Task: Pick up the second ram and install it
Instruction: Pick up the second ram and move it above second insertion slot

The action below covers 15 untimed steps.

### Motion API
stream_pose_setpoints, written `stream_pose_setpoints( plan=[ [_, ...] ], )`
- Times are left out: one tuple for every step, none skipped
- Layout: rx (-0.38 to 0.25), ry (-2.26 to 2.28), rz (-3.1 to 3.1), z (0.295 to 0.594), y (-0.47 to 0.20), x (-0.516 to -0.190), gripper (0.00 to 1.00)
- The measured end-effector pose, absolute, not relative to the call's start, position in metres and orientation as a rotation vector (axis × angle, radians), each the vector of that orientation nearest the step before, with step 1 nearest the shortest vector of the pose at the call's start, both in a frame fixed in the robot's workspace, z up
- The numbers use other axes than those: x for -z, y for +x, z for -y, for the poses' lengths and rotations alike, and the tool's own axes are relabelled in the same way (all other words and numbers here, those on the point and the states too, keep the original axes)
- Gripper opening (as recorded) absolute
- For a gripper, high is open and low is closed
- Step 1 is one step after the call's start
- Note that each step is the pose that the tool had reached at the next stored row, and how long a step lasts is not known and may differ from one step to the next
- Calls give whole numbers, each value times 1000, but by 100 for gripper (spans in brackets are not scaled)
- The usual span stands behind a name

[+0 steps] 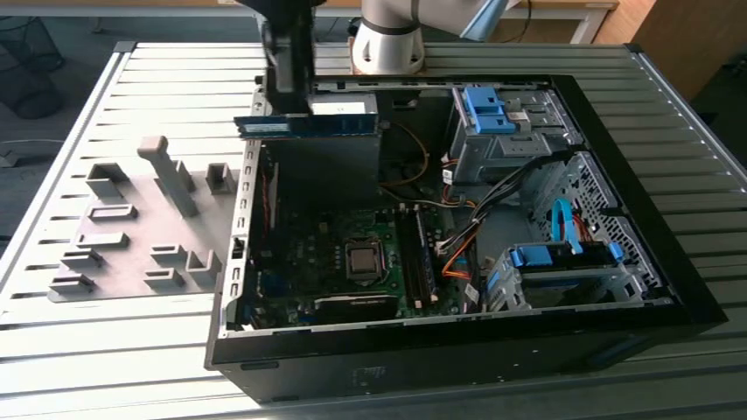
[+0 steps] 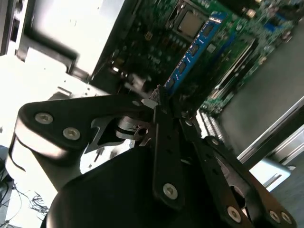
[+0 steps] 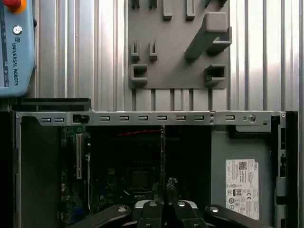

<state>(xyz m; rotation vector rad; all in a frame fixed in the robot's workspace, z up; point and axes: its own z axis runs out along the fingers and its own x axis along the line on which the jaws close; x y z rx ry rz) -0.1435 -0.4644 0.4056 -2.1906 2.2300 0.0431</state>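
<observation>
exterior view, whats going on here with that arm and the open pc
The robot arm's pincer is shut on a blue ram stick and holds it level in the air over the far end of the open computer case. The stick is not yet in a slot. The motherboard lies below it. A grey holder plate sits on the table at the exterior view's left.

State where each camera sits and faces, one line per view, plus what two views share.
Exterior view: off the arm, above, looking down on the computer case; shows arm base and the gripper shut on the second ram.
First wrist view: on the wrist, looking down into the case past the gripper.
Second wrist view: on the wrist, looking obliquely along the gripper at the motherboard.
Shared: both wrist views show gripper and motherboard.
</observation>
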Motion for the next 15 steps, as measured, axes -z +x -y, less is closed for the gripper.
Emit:
stream_pose_setpoints(
  plan=[
    [-43,-2191,-2230,464,-139,-405,14],
    [-43,-2191,-2230,464,-134,-405,14],
    [-43,-2191,-2230,464,-130,-405,14],
    [-43,-2191,-2230,464,-125,-405,14],
    [-43,-2191,-2230,464,-121,-405,14],
    [-43,-2191,-2230,464,-116,-405,14],
    [-43,-2191,-2230,464,-112,-404,14],
    [-43,-2191,-2230,464,-110,-404,14],
    [-43,-2191,-2230,464,-109,-404,14],
    [-43,-2191,-2230,464,-109,-404,14],
    [-43,-2190,-2230,464,-109,-404,14],
    [-43,-2190,-2230,464,-109,-404,14],
    [-43,-2191,-2230,464,-109,-404,14],
    [-43,-2191,-2230,464,-108,-404,14],
    [-43,-2191,-2230,464,-105,-404,14]
  ],
)
